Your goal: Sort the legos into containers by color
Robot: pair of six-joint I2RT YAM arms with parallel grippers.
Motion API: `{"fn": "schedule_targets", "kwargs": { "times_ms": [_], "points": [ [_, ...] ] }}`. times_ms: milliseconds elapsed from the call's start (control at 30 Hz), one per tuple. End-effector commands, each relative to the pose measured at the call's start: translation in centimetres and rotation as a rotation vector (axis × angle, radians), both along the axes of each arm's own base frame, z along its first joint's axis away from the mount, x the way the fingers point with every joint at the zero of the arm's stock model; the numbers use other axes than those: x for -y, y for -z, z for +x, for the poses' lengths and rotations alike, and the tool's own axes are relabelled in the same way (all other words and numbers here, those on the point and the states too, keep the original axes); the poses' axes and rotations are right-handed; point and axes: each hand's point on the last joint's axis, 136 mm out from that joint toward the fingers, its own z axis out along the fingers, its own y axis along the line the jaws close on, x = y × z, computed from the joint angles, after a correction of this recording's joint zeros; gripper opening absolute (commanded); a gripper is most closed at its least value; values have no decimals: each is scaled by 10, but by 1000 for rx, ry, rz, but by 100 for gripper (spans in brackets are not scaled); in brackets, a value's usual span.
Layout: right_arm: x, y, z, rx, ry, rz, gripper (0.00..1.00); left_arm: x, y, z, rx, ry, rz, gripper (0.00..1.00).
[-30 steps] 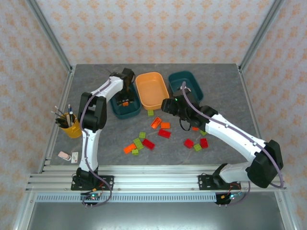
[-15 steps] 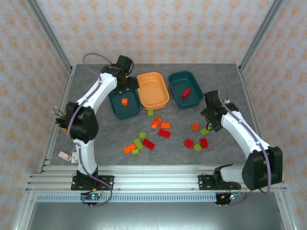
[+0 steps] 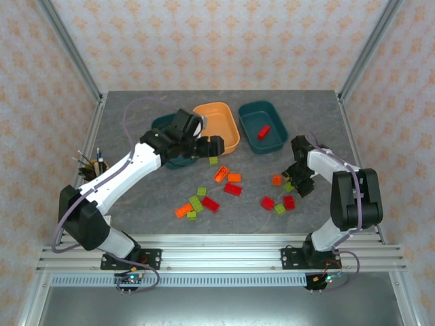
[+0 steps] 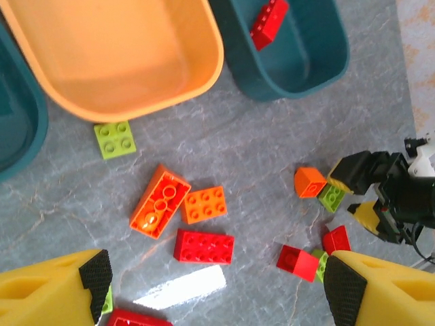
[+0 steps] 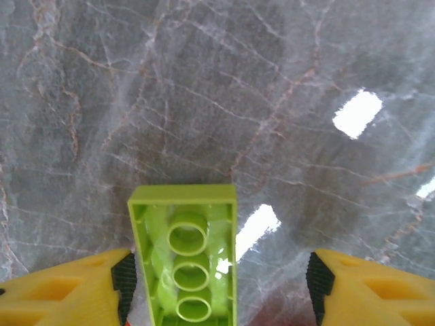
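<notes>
Red, orange and lime legos lie loose on the grey table in front of the three containers. My left gripper [image 3: 209, 145] hangs open and empty in front of the orange tray [image 3: 216, 129]. Below it lie a red brick [image 4: 204, 246], two orange bricks [image 4: 160, 201] and a lime brick [image 4: 114, 139]. The right teal tray [image 3: 253, 112] holds one red brick [image 3: 263, 132]. My left arm partly hides the left teal tray [image 3: 163, 123]. Low over the right-hand cluster, my right gripper [image 5: 221, 282] stands open around an upturned lime brick [image 5: 183, 258] that lies against its left finger [image 5: 124, 278], well apart from the other finger.
A yellow pen cup [image 3: 95, 175] stands at the table's left edge. An orange brick [image 3: 276, 180] and two red bricks [image 3: 268, 202] lie close beside my right gripper. Metal frame posts rise at the back corners.
My left gripper opened wider, rose away from an orange brick in the left teal tray and swung right. My right gripper left a red brick in the right teal tray and came down over the lime brick.
</notes>
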Motion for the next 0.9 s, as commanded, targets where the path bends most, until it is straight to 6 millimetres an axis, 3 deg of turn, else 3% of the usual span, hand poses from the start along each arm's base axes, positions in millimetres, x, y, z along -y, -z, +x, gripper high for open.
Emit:
{"fn": "schedule_targets", "kwargs": {
  "times_ms": [0,300,500,667,767,867],
  "points": [
    [-2,3,14,27,-3,25,65,3,-20,-3,50,-18,-66,84],
    [-2,25,13,24,19,49,48,10,-28,-10,75,15,-104,83],
    [4,13,16,101,47,22,36,15,-37,-15,106,27,-166,84],
    [2,-33,30,218,-24,-35,33,11,-56,-12,138,-7,-181,83],
    [-25,-80,51,336,-142,-51,32,5,-68,-3,154,-47,-192,84],
    [-74,-122,77,454,-284,-38,31,-7,-73,10,140,-106,-193,84]
  ]
}}
